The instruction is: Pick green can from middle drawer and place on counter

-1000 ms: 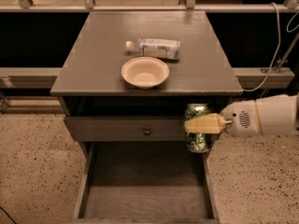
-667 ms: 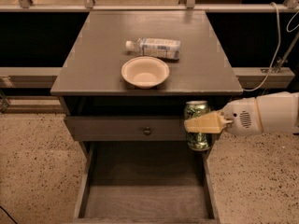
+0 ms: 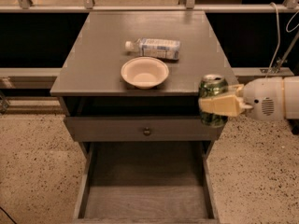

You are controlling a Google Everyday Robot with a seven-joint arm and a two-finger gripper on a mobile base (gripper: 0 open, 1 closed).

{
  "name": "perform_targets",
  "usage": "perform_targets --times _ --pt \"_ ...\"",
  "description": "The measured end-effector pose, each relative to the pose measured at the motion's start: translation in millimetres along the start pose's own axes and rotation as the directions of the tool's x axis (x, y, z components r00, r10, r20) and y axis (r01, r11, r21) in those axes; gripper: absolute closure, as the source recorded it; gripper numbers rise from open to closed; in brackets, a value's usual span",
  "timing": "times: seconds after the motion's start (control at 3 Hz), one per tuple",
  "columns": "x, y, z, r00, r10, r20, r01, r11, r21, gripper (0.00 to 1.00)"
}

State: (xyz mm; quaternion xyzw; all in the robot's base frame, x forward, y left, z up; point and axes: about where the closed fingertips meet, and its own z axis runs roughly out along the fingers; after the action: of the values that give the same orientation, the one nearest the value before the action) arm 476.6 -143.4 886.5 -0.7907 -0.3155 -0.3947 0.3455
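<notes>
My gripper (image 3: 214,105) comes in from the right and is shut on the green can (image 3: 213,88), holding it upright. The can hangs in front of the counter's (image 3: 103,45) front right corner, its silver top about level with the counter edge. The middle drawer (image 3: 145,197) is pulled open below, and its wood-grain floor is bare. My white arm (image 3: 273,98) reaches in from the right edge.
A pale bowl (image 3: 145,72) sits near the counter's front middle. A clear plastic bottle (image 3: 154,47) with a white-blue label lies on its side behind it. A shut drawer with a round knob (image 3: 146,131) is above the open one. Speckled floor lies on both sides.
My gripper has lifted the green can upward, from beside the shut drawer front to the level of the counter edge.
</notes>
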Motion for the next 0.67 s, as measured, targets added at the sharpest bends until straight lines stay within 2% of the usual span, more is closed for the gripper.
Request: perform_targets --times 0.33,0.67 --pt "38 14 -20 0.976 -0.204 -0.074 0.207 0.978 0.028 1.0" --pt "64 27 -3 0.921 -0.376 -0.101 0.387 0.9112 0.141 1.0"
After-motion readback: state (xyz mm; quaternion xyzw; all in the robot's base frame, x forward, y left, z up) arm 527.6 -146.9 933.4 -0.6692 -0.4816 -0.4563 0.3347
